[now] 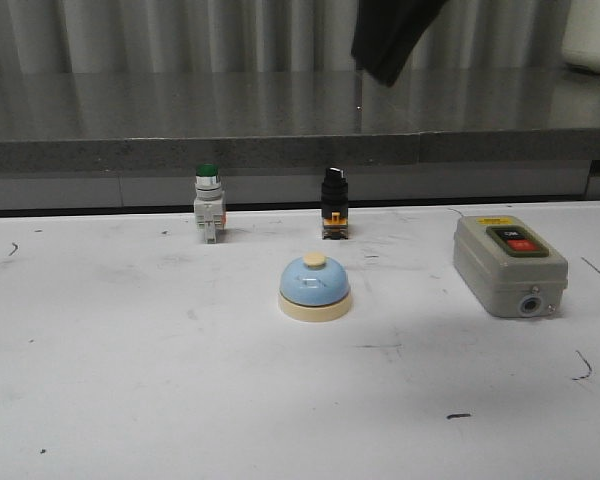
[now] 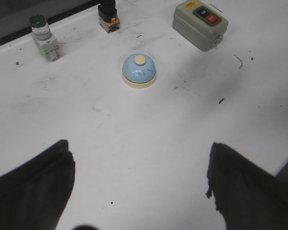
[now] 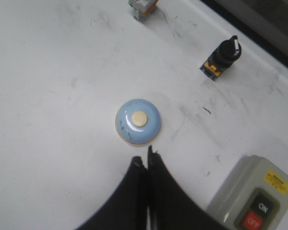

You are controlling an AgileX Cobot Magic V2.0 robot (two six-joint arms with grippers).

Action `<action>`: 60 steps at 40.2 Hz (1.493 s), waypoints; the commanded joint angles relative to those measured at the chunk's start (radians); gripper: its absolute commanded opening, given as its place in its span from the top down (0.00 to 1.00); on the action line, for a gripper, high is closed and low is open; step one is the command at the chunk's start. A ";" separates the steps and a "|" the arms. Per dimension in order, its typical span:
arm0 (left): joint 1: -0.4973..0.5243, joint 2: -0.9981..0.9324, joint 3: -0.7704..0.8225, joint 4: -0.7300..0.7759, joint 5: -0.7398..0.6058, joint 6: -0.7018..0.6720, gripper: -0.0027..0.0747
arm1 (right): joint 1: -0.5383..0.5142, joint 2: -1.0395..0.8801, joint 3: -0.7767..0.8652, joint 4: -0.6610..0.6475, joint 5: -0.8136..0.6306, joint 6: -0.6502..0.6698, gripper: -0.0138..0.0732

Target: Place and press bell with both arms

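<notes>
**Three cameras, one shared bell**

The front view looks low and forward across the table toward a grey ledge. The left wrist camera looks down from farther back; the right wrist camera hangs closer, nearly overhead. All three share the bell and the grey switch box.

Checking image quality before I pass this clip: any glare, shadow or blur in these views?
Front view: dim and soft, grey shadow across the table in front of the bell. Left wrist view: open fingers dark and blurred, bell sharp. Right wrist view: bright, even, fingers shut, featureless black.
</notes>
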 commanded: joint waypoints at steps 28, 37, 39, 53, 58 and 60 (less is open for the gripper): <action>-0.006 -0.004 -0.026 -0.009 -0.064 -0.010 0.25 | -0.006 0.290 -0.106 -0.018 -0.218 0.000 0.92; -0.050 -0.004 -0.026 -0.009 -0.064 -0.010 0.25 | -0.019 0.085 -0.105 -0.018 -0.138 0.000 0.92; -0.050 -0.004 -0.026 -0.009 -0.064 -0.010 0.25 | -0.027 0.038 -0.103 -0.018 -0.105 0.000 0.92; -0.050 -0.004 -0.026 -0.009 -0.064 -0.010 0.25 | -0.050 -0.316 0.079 -0.018 -0.054 0.000 0.92; -0.050 -0.004 -0.026 -0.009 -0.064 -0.010 0.25 | -0.050 -0.449 0.193 -0.018 -0.054 0.000 0.92; -0.050 -0.004 -0.026 -0.009 -0.064 -0.010 0.25 | -0.050 -0.494 0.230 -0.018 -0.051 0.000 0.92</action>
